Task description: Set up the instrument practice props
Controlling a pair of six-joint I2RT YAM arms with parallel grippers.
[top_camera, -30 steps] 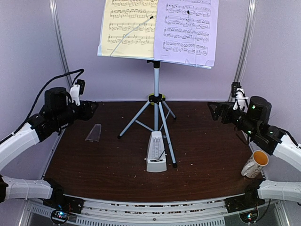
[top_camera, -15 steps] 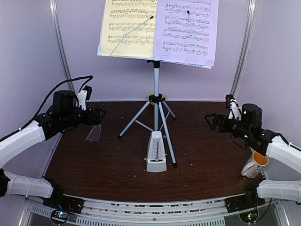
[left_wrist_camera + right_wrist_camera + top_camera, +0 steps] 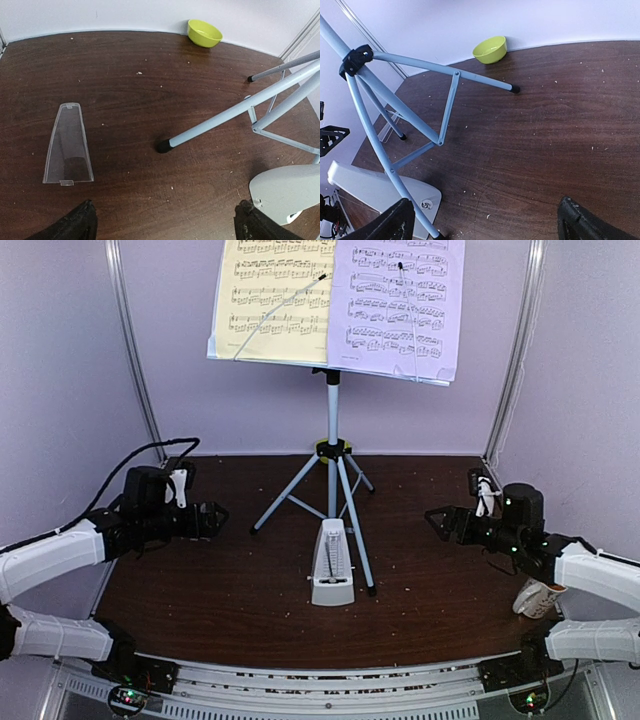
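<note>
The white music stand (image 3: 330,345) stands on its grey tripod (image 3: 333,475) at the back centre. It holds a yellow sheet (image 3: 270,300) and a lilac sheet (image 3: 400,305) side by side. The white pyramid metronome (image 3: 332,565) stands upright between the tripod's front legs. My left gripper (image 3: 212,520) hovers low at the left, open and empty. In the left wrist view it (image 3: 165,222) faces a tripod foot (image 3: 163,146), with the metronome (image 3: 285,192) to its right. My right gripper (image 3: 438,523) is open and empty at the right, pointing at the tripod (image 3: 395,115) and metronome (image 3: 375,187).
A clear plastic metronome cover (image 3: 68,145) lies flat on the brown table (image 3: 440,590), left of the tripod. A small green bowl (image 3: 205,33) sits at the back wall. A white mug (image 3: 540,597) stands at the right edge, partly hidden by my right arm.
Both arms have come down and moved inward toward the tripod. The left jaws have spread wider; the right jaws stayed open.
</note>
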